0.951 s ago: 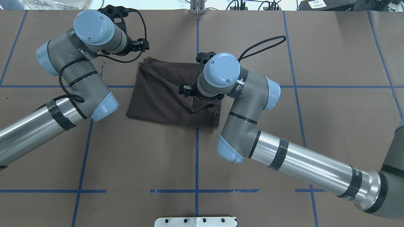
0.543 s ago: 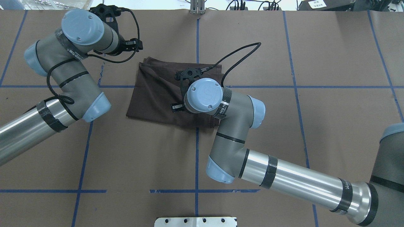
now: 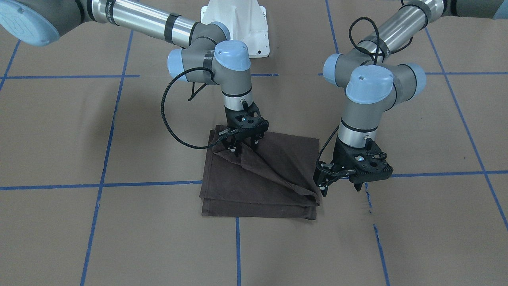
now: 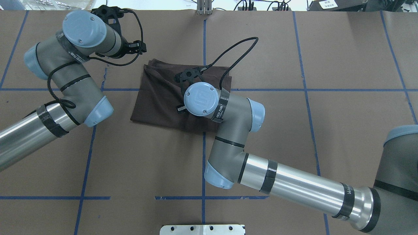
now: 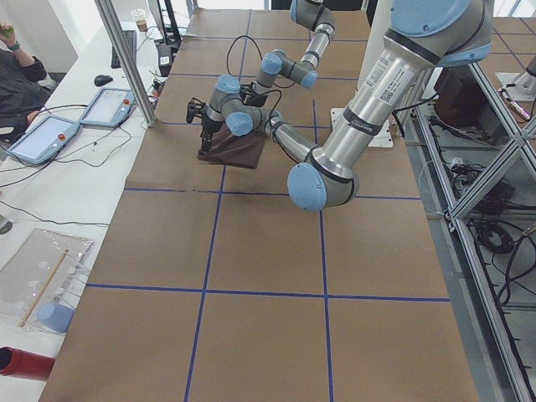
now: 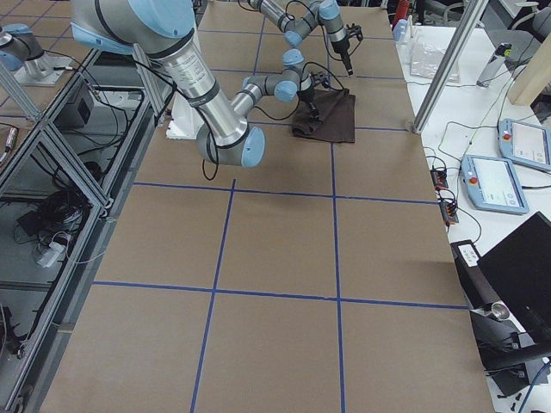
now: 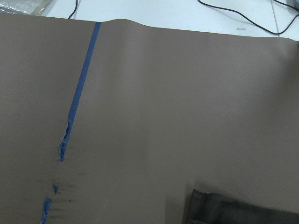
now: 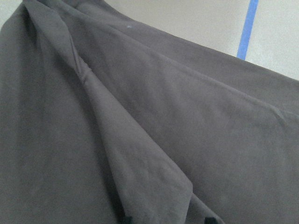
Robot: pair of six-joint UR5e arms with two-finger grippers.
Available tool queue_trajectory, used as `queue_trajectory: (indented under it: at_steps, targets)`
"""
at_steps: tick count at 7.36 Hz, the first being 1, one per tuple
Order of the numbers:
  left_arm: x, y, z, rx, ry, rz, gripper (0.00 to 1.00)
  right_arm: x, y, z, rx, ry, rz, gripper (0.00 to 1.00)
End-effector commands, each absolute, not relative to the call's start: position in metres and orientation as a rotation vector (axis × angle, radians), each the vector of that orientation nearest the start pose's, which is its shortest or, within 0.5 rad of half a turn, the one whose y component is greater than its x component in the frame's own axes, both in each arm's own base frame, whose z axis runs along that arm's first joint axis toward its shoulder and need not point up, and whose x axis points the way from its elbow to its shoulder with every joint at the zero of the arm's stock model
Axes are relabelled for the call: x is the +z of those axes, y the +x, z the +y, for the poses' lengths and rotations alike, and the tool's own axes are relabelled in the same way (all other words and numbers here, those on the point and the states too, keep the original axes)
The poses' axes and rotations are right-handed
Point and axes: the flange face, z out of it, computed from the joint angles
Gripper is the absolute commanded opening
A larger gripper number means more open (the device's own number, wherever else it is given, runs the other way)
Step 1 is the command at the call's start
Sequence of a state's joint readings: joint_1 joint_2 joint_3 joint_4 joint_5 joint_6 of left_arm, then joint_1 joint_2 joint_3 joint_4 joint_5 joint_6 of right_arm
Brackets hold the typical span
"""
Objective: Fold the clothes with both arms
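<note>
On table [image 3: 119, 238] | T-shirt [image 3: 258, 190] folded square, diagonal ridge | right gripper [image 3: 242, 150] closing on it | left gripper [image 3: 340, 186] spread

We have the right arm [image 4: 235, 130] stretched in over the middle. Its elbow is bent and the wrist is turned straight down. The right pincer [image 3: 243, 148] points down. In the wrist view its fingertips [image 8: 125, 219] only just show at the bottom edge, with a gap between them, and we can't tell if it grips. The left arm [image 4: 76, 88] is doubled back on itself at its own side, with the wrist vertical. The left pincer [image 3: 340, 186] hangs low, tilted slightly, jaws spread wide.
</note>
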State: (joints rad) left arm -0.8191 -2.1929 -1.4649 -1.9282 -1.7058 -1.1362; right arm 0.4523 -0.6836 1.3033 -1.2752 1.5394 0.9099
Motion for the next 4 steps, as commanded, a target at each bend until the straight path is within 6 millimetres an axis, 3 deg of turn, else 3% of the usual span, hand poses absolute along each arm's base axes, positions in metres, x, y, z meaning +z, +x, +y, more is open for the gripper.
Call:
queue_trajectory:
  at_steps: [1, 2, 4]
  targets:
    - [0.3007, 0.4099, -0.6141, -0.299, 0.412, 0.784, 1.0, 0.1856, -0.6542, -0.4653, -0.19, 0.502, -0.757, 0.51]
    - [0.3007, 0.4099, -0.6141, -0.299, 0.412, 0.784, 1.0, 0.1868, -0.6563, -0.4621, -0.195, 0.498, -0.758, 0.44]
    - [0.3007, 0.4099, -0.6141, -0.299, 0.412, 0.784, 1.0, 0.1876, -0.6581, -0.4603, -0.198, 0.496, -0.757, 0.0]
